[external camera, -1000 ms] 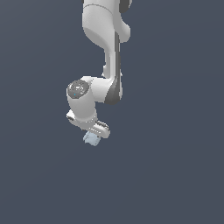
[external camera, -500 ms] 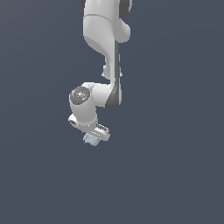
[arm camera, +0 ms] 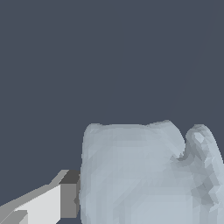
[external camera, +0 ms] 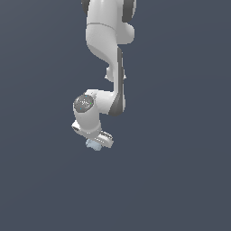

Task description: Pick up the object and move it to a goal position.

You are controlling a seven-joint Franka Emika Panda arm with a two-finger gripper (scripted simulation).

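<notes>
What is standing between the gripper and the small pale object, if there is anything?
Nothing visible does. In the wrist view the pale blue-grey object fills the space right beside one finger, with no other thing between them. In the exterior view the object sits directly at the gripper. Only plain dark background surrounds them; no goal marker shows.

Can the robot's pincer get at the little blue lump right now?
Probably yes. The lump sits right at the pincer, and in the wrist view one finger presses against its side. Nothing else is in the way.
</notes>
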